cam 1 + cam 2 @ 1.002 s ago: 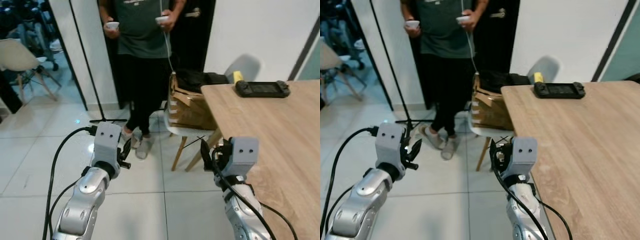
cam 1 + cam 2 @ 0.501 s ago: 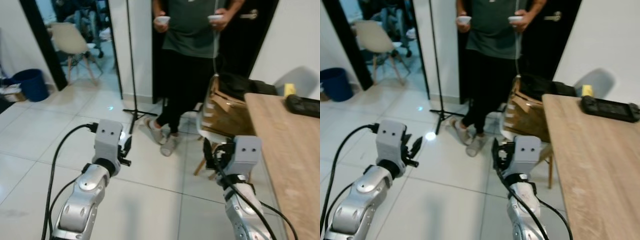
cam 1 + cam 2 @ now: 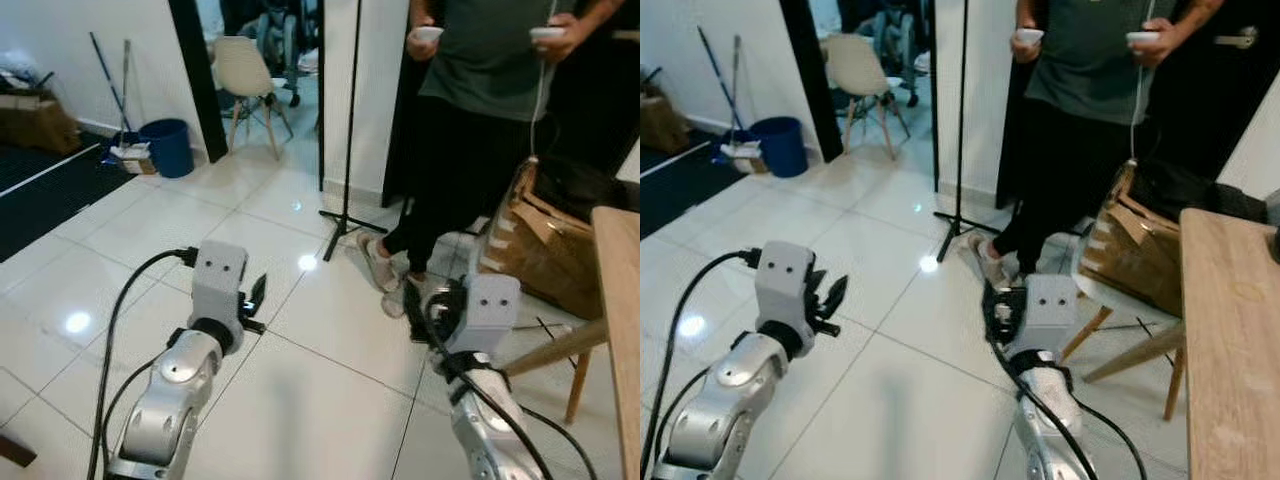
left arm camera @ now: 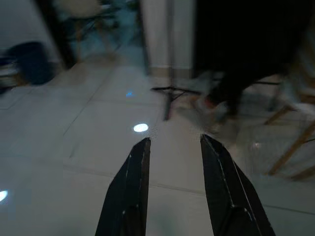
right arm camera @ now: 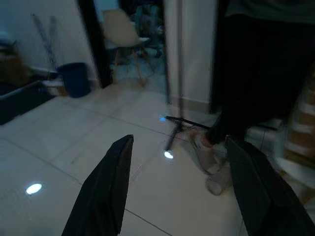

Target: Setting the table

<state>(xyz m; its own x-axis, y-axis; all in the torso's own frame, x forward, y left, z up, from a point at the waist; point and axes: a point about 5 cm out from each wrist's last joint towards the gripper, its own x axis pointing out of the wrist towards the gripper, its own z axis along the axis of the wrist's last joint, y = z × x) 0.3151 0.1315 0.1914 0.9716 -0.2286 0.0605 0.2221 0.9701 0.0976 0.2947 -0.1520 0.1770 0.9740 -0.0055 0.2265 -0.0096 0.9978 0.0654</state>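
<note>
Standing on white floor tiles (image 3: pixel 120 260) with both arms raised in front, carrying nothing. Left gripper (image 4: pixel 172 147) is released, its two black fingers (image 4: pixel 130 182) spread with bare tile showing between them. Right gripper (image 5: pixel 177 162) is likewise released and empty, fingers wide apart.

Wooden table (image 3: pixel 1225 330), the thing to be set, is lying off beyond the right fingers, only its near edge and corner in sight. No plates, cups or cutlery can be made out on that strip, and none near either set of fingers. Judging from this, the task is barely under way, if at all; tableware is not yet located.

Ahead of both sets of fingers, a person in a grey shirt (image 3: pixel 490 60) is standing, holding white controllers. Black stand (image 3: pixel 345 120) is planted just beside that person's feet, ahead of the left fingers. A chair (image 3: pixel 1130 330) loaded with a brown paper bag (image 3: pixel 1135 245) is sitting just beyond the right fingers, against the table edge. Further off past the left fingers: a blue bucket (image 3: pixel 165 145) and a pale chair (image 3: pixel 245 75).

Risks, as judged:
- Right arm is close to the chair legs; a turn toward the table could clip them or tip the bag.
- Walking straight on could strike the stand's feet or crowd the person.
- Wrist views are blurred, so fine placement is unreliable just now.
</note>
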